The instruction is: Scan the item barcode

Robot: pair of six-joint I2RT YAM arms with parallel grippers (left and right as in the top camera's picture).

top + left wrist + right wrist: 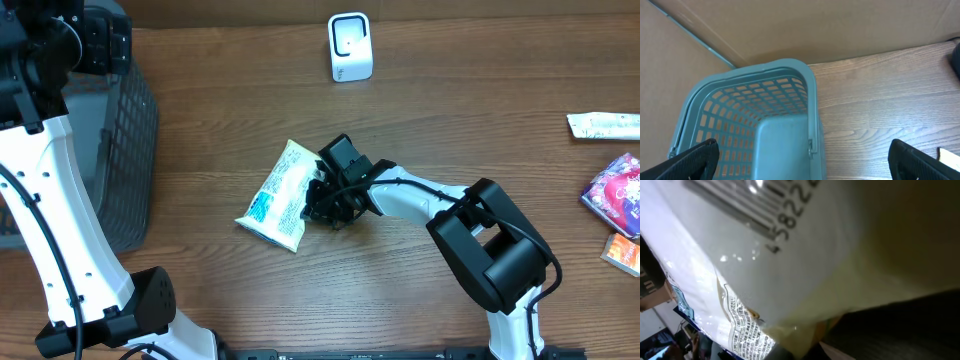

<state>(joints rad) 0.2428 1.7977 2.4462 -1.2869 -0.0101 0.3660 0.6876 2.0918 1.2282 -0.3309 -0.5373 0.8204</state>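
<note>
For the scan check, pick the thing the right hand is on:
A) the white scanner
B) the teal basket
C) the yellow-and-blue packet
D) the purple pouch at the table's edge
C: the right hand is closed on the packet in the middle of the table, and the packet's barcode shows at the top of the right wrist view; the scanner stands apart at the far side.

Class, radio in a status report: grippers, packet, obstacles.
Left gripper open over basket. Right gripper shut on packet edge, barcode showing. Path to scanner clear.
</note>
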